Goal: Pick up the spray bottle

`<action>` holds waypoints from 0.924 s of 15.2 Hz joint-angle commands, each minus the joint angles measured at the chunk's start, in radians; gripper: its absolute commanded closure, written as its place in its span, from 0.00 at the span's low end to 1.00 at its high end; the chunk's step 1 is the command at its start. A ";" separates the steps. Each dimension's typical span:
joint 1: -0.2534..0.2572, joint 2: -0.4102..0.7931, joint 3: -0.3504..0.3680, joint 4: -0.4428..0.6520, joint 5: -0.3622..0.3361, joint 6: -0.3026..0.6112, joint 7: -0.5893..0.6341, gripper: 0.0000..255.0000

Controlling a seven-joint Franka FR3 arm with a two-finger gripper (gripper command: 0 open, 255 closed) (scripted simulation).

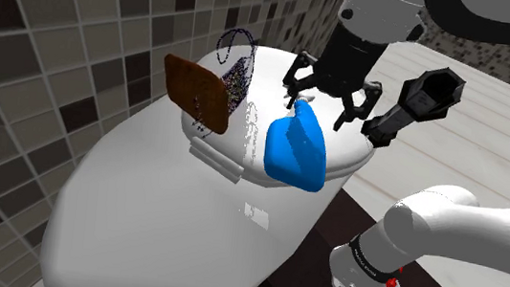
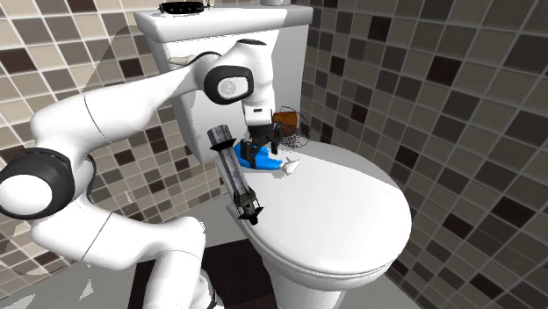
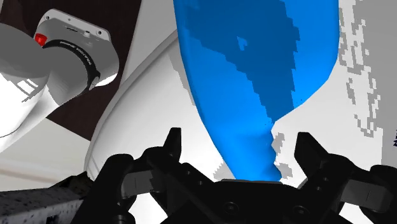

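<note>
The blue spray bottle lies on its side on the white closed toilet lid, toward the tank end. The black claw hangs over its narrow neck, fingers spread on either side without touching. The approach looks done; closing and lifting are not yet done.

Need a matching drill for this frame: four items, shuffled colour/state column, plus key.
Column 1
1. spray bottle
2. claw
3. flat piece
4. toilet lid

Column 2
A. white, shut, with things resting on it
B. blue, lying on its side
C. brown, at the lid's tank end
D. black, open, fingers either side of the bottle's narrow end without touching it

Pairs: 1-B, 2-D, 3-C, 4-A
</note>
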 commanded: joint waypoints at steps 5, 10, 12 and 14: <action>0.005 -0.011 0.010 -0.036 0.010 0.027 0.000 1.00; 0.005 -0.012 0.010 -0.038 0.010 0.028 0.000 1.00; 0.006 -0.013 0.010 -0.042 0.011 0.030 -0.001 1.00; 0.003 -0.006 0.006 -0.021 0.006 0.016 0.002 1.00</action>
